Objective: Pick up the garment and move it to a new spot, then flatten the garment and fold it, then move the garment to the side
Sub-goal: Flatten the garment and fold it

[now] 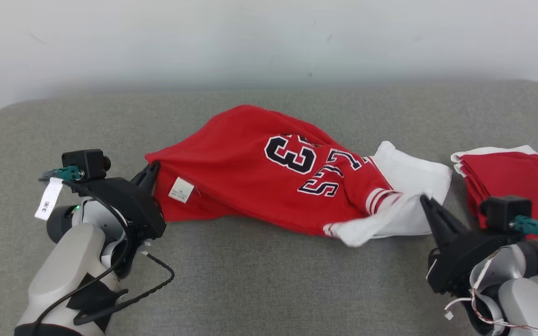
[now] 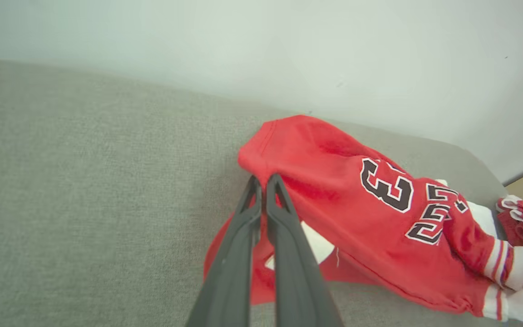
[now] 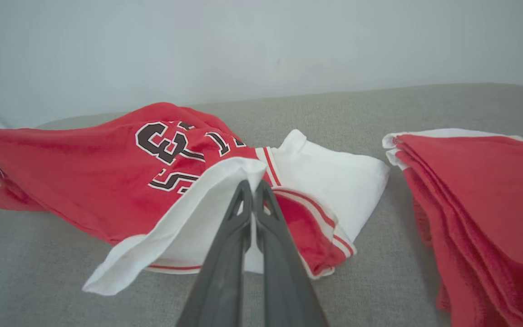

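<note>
We see a red jersey (image 1: 250, 177) with white sleeves, stretched between our two grippers across a grey padded surface (image 1: 250, 280). The left gripper (image 1: 152, 168) has its fingers pressed together on the jersey's red hem corner, which rises to meet the fingertips. The right gripper (image 1: 424, 199) pinches the edge of a white sleeve, fingers closed tight. On the outer side of the right fingers lies a stack of folded red garments (image 1: 507, 172), apart from the jersey.
</note>
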Tool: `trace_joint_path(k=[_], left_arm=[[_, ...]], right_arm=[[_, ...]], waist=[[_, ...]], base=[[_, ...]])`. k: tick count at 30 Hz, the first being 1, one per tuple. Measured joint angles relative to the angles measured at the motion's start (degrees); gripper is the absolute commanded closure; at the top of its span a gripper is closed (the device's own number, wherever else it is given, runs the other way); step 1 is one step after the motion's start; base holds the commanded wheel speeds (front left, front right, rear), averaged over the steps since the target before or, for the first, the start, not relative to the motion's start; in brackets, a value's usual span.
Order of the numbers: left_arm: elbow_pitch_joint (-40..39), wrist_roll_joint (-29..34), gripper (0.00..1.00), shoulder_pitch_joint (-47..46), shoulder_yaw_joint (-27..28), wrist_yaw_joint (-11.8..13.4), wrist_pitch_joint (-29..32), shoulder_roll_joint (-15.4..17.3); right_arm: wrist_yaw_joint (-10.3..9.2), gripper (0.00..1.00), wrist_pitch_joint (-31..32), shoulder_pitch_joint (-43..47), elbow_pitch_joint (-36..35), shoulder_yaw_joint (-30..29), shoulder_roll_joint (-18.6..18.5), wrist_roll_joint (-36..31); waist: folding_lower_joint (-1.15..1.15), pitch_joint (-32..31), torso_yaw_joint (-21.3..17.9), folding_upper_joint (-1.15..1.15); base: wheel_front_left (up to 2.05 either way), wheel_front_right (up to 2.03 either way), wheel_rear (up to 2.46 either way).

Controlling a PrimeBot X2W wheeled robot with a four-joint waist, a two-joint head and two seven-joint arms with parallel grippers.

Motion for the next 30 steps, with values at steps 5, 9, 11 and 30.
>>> trace_joint_path(k=[5,9,11,30], left_arm=[[-3.09,0.19,1.00,1.20,-0.05,0.00,-3.66,0.12],[-6.92,0.19,1.00,2.82,0.18,0.00,-6.53,0.21],[-9.78,0.16,1.00,4.08,0.52,0.00,-7.93,0.67],[-37.37,-9.45,1.00,18.06,3.09,4.08,-2.88,4.58]], right_arm=[[0.70,1.00,-1.02,0.26,-5.50,-1.90,-1.05,1.01],[0.89,1.00,-1.96,1.70,-10.38,-3.63,-1.04,3.26],[1.15,1.00,-2.19,2.87,-13.49,-4.24,-0.85,4.35],[0.05,1.00,10.77,-4.84,-9.62,0.27,-1.14,9.90]], waist=[[0.00,-2.42,0.13,0.00],[0.00,-4.25,0.21,0.00],[-0.01,-4.98,0.24,0.00],[0.00,-0.32,0.79,0.01]], base=[[0.00,0.00,0.00],[0.00,0.00,0.00],[0.00,0.00,0.00],[0.00,0.00,0.00]])
